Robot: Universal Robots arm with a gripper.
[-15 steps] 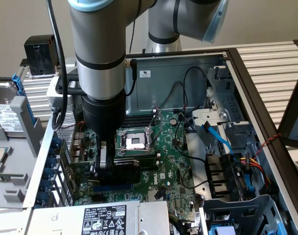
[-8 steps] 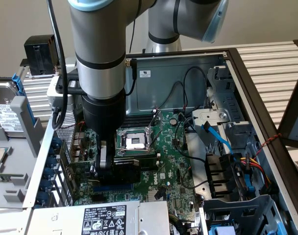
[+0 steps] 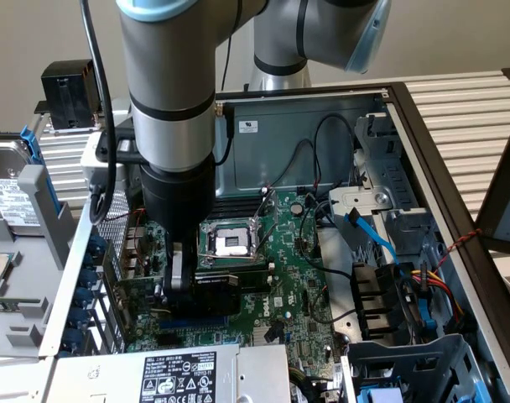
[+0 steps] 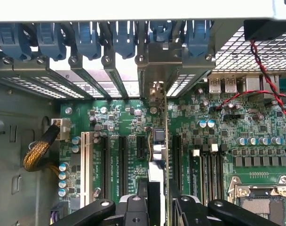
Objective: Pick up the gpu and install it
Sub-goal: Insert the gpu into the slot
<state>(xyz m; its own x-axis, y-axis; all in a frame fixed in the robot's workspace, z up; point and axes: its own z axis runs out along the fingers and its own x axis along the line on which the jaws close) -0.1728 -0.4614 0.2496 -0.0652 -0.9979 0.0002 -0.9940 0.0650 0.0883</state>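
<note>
1. The gripper (image 3: 178, 281) hangs straight down from the arm (image 3: 171, 92) inside the open computer case (image 3: 423, 159), low over the motherboard (image 3: 297, 277).
2. Its fingers (image 4: 136, 207) are clamped on the gpu (image 3: 217, 284), which stands on edge between them; in the wrist view the card (image 4: 158, 155) shows as a thin upright line running from the fingers toward the rear of the case.
3. In the exterior view the gpu's black heatsink block faces away from the processor socket (image 3: 230, 242), and the card's lower edge sits just above or at the board; whether it is fully seated in a slot cannot be told.
4. In the wrist view the card's silver bracket (image 4: 155, 75) lines up with one opening in the row of rear slot covers (image 4: 110, 80), beneath blue retaining clips (image 4: 91, 37).
5. Black expansion slots (image 4: 122, 160) and a white slot (image 4: 85, 165) lie parallel on one side of the card, close to it; memory slots (image 4: 211, 174) lie on the other side.
6. Room is tight: the case's rear wall with blue clips (image 3: 91, 269) is near on the exterior view's left, the power supply (image 3: 171, 374) is near the front edge, and loose black cables (image 3: 322, 277) cross the board to the exterior view's right.
7. A red and black wire (image 4: 260, 70) crosses the board near the rear ports (image 4: 223, 84), apart from the card.
</note>
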